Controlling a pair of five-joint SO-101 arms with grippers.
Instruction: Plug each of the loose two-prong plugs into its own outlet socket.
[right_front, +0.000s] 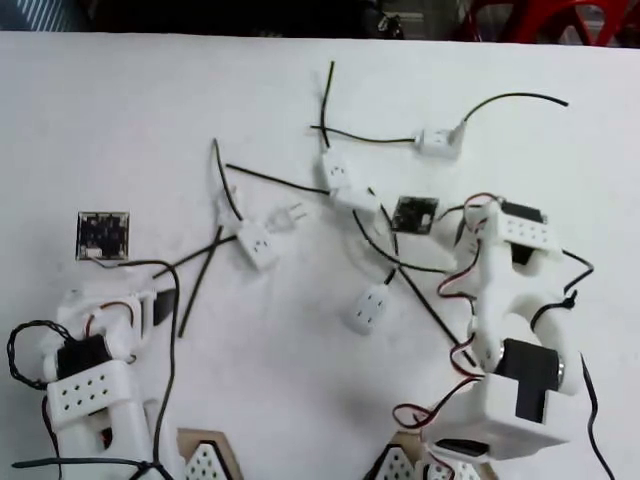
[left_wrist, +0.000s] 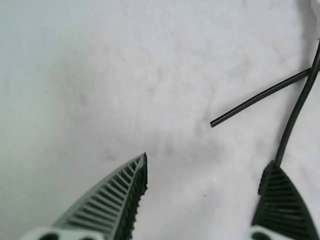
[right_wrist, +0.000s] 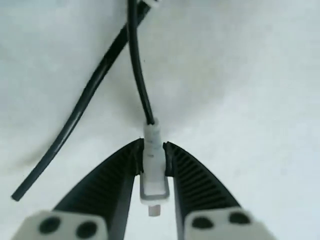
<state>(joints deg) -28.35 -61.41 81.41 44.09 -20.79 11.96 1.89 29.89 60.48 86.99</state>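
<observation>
My right gripper (right_wrist: 153, 150) is shut on a small white plug (right_wrist: 152, 167), whose black cord (right_wrist: 138, 70) runs away over the table. In the high view this gripper (right_front: 467, 238) sits at the right, beside a small black board (right_front: 415, 214). A loose two-prong plug (right_front: 291, 215) lies mid-table next to a white outlet socket (right_front: 258, 244). More white sockets lie at the centre (right_front: 372, 308), farther back (right_front: 340, 172) and at the back right (right_front: 437, 142). My left gripper (left_wrist: 205, 175) stands open over bare table near a black cord end (left_wrist: 212, 122); in the high view it (right_front: 162, 304) is at the front left.
Black cords (right_front: 275, 180) cross the middle of the white table (right_front: 120, 120). A second black board (right_front: 103, 235) lies at the left. Wooden pieces (right_front: 205, 458) sit at the front edge. Red and black wires (right_front: 455, 290) hang along the right arm.
</observation>
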